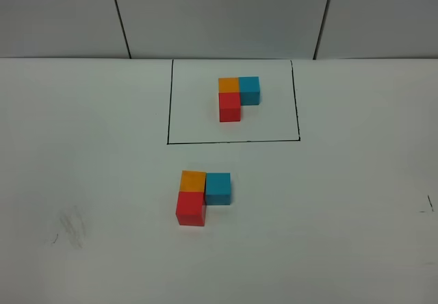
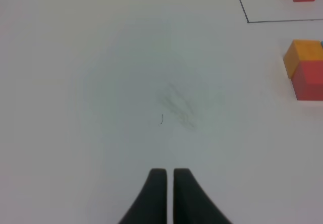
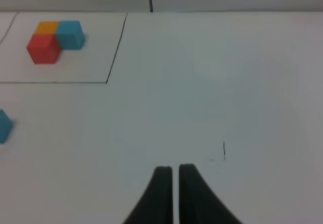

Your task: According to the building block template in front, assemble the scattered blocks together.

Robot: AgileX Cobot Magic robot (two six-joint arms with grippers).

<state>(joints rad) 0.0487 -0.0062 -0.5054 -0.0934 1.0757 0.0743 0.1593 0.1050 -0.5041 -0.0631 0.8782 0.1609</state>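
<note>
On a plain white tabletop, seen from the high camera, a thin black drawn rectangle is being shown at the far middle. Inside it, the building block template is being displayed: three small joined cubes in an L, with an orange cube at the far left, a teal-blue cube touching its right side, and a red cube touching its near side.

Nearer the camera, outside the outline, the scattered blocks are being shown gathered into the same L. The small orange cube is sitting at the far left, the small teal-blue cube is lying against its right side, and the small red cube is lying against its near side. Whether every face is fully touching cannot be told. A faint grey smudge is being seen on the table toward the left, and a short dark pen mark at the right edge.

Neither arm is being caught by the high camera. In the left wrist view, the left gripper is being held with its two dark fingers pressed almost together, nothing between them, over bare table near the smudge, well apart from the cubes. In the right wrist view, the right gripper is likewise being held nearly closed and empty, with the template away beyond it.
</note>
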